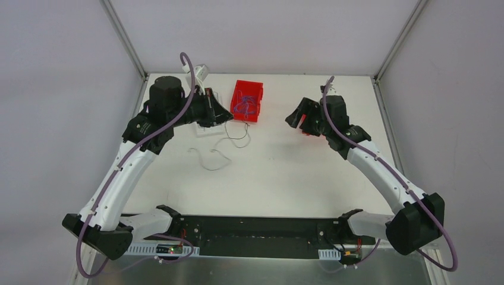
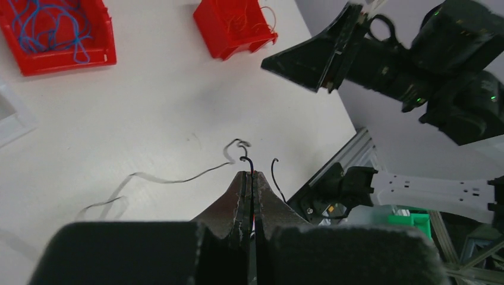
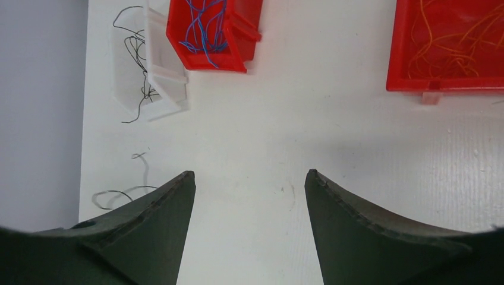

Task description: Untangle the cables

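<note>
No legible text, label, brand, number or sign in any of the three views.
</note>
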You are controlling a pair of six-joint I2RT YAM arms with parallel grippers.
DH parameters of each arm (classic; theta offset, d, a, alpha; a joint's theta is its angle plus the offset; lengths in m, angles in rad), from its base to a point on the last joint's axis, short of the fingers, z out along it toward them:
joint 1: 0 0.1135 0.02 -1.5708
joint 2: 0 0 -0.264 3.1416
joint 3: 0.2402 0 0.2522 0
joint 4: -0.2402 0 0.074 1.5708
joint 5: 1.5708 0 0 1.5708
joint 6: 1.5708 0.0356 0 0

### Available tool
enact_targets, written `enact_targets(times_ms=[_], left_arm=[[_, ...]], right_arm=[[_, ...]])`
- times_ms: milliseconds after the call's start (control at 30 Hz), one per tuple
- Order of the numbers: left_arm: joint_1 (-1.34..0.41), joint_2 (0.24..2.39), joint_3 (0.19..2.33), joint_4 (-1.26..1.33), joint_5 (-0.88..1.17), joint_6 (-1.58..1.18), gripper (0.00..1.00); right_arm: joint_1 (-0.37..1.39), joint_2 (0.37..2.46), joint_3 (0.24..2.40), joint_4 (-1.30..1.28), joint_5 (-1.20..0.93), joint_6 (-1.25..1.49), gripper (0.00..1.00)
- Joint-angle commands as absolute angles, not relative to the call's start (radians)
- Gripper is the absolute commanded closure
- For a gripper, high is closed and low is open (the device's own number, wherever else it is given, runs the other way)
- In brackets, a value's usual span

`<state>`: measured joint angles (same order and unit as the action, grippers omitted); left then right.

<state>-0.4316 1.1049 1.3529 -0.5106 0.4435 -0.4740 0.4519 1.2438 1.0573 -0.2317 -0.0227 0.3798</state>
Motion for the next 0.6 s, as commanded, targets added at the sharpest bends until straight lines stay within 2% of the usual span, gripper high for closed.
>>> enact_targets(times_ms=[0, 267, 400, 567], left_arm=[[-0.43, 1.116, 1.466, -0.475, 0.541, -0.565, 1.0], [-0.385, 1.149, 1.316, -0.482, 0.544, -0.557, 1.0], [-0.389, 1.2, 1.211, -0.48, 0.571, -0.535, 0.96], [-0.431, 1.238, 1.162, -0.472, 0.519, -0.512, 1.0]], right_arm=[[0.44, 1.181, 1.011, -0.224, -0.006, 0.359, 0.29], [0.432, 1.106, 0.947, -0.245, 0.025, 0.361, 0.28], [0.43, 1.064, 0.928, -0.268, 0.067, 0.359, 0.21], [0.424, 1.016, 0.919, -0.305, 0.101, 0.349, 0.13]])
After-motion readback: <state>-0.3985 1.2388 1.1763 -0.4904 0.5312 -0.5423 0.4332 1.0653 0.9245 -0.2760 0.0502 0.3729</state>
